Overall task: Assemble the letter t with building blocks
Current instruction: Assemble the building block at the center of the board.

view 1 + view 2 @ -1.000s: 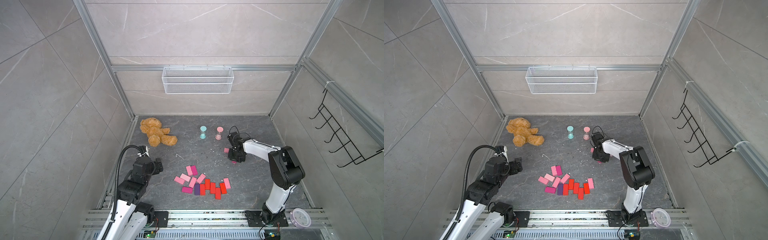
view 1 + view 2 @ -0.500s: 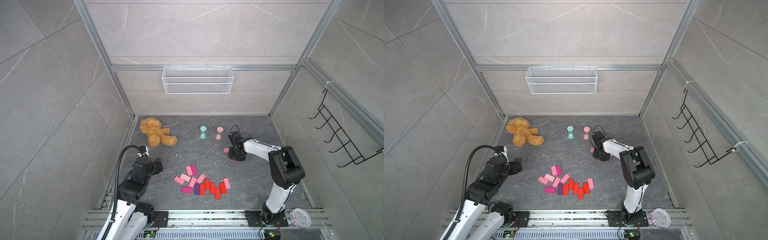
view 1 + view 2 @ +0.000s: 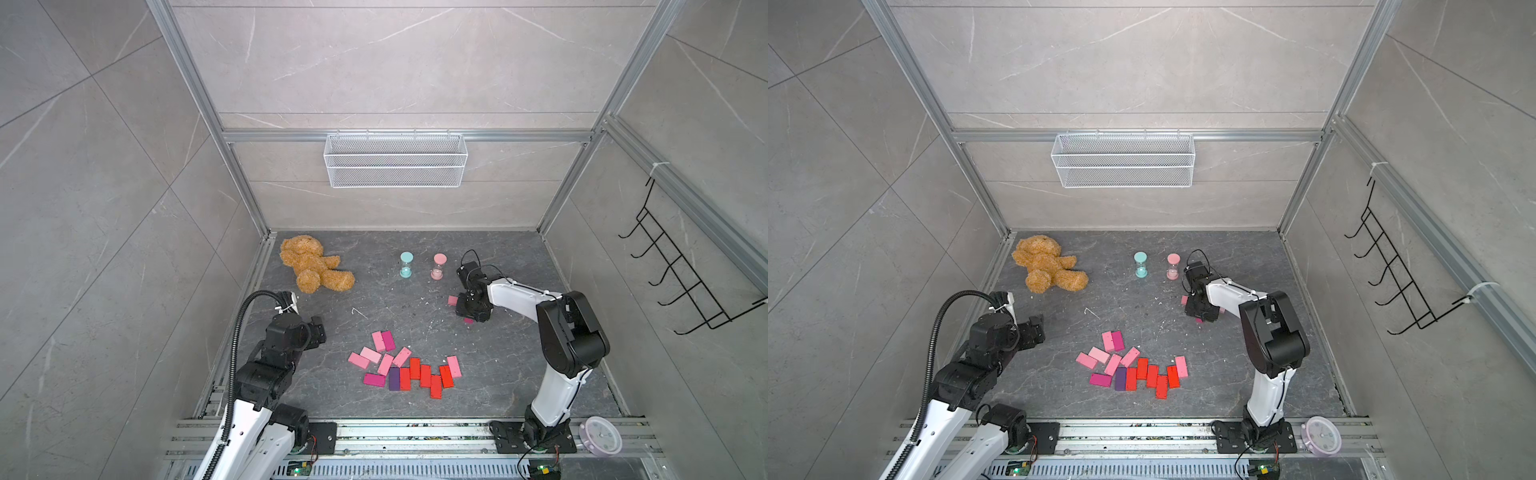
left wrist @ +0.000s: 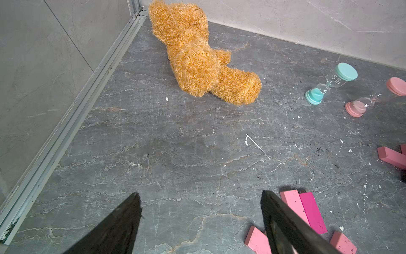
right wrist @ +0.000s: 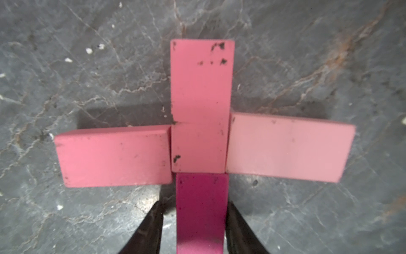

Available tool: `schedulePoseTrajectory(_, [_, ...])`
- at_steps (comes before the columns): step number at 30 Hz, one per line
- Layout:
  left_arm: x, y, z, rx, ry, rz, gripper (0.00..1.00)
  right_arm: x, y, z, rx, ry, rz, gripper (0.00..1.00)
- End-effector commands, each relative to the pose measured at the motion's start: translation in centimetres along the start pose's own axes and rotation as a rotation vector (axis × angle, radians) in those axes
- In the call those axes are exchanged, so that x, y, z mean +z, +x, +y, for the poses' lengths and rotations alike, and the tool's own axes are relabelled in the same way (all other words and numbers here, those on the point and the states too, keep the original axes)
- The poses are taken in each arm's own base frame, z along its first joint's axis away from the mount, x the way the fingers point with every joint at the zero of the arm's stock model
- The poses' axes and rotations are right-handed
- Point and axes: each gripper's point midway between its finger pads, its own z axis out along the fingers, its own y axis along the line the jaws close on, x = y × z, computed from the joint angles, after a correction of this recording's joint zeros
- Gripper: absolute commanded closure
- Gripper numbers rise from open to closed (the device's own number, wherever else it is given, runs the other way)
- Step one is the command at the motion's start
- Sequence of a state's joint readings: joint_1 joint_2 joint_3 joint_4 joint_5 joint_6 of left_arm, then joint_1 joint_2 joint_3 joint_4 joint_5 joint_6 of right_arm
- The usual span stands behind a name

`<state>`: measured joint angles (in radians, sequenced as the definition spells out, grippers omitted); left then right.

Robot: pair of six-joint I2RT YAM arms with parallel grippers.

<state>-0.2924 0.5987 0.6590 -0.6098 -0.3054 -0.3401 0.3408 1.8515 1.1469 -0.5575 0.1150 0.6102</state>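
In the right wrist view a cross of building blocks lies flat on the dark floor: a pink block [image 5: 201, 88] in the middle, a pink one [image 5: 112, 156] on one side, a light pink one [image 5: 287, 147] on the other, and a magenta block [image 5: 201, 209] butted against the middle one's end. My right gripper [image 5: 195, 202] straddles the magenta block, open, with a slit of floor showing beside one finger. In both top views it hovers low over this cross [image 3: 452, 300] [image 3: 1184, 300]. My left gripper [image 4: 200, 193] hangs open and empty beside the loose pile [image 3: 405, 365].
A teddy bear [image 3: 311, 266] lies at the back left. A teal timer [image 3: 406, 264] and a pink timer [image 3: 439, 266] stand just behind the cross. A wire basket [image 3: 395, 160] hangs on the back wall, a hook rack [image 3: 673, 282] on the right wall.
The right gripper's jaws have parted slightly from the magenta block. Neither arm has visibly shifted in the top views.
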Motion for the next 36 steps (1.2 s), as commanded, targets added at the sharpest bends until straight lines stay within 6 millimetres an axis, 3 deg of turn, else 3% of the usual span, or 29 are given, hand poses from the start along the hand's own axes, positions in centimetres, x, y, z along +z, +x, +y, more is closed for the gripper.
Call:
schedulePoseTrajectory(1, [-0.6,-1.1,-0.2,-0.002,0.013,-0.031,0.12,1.6,1.1,-0.6,-0.007,0.023,0.051,0.53])
schedulePoseTrajectory(30, [-0.6,-1.1,-0.4,-0.002,0.02,-0.032,0.12,1.1,0.9,-0.2,-0.042,-0.003,0.043,0.59])
schedulePoseTrajectory(33, [-0.6,-1.0,-0.4,-0.002,0.022,-0.029,0.12,1.0,0.9,-0.4,-0.044,0.01,0.043,0.55])
schedulePoseTrajectory(36, [-0.5,-1.0,-0.4,-0.002,0.02,-0.028,0.12,0.5,0.9,-0.6,-0.045,0.017,0.04,0.43])
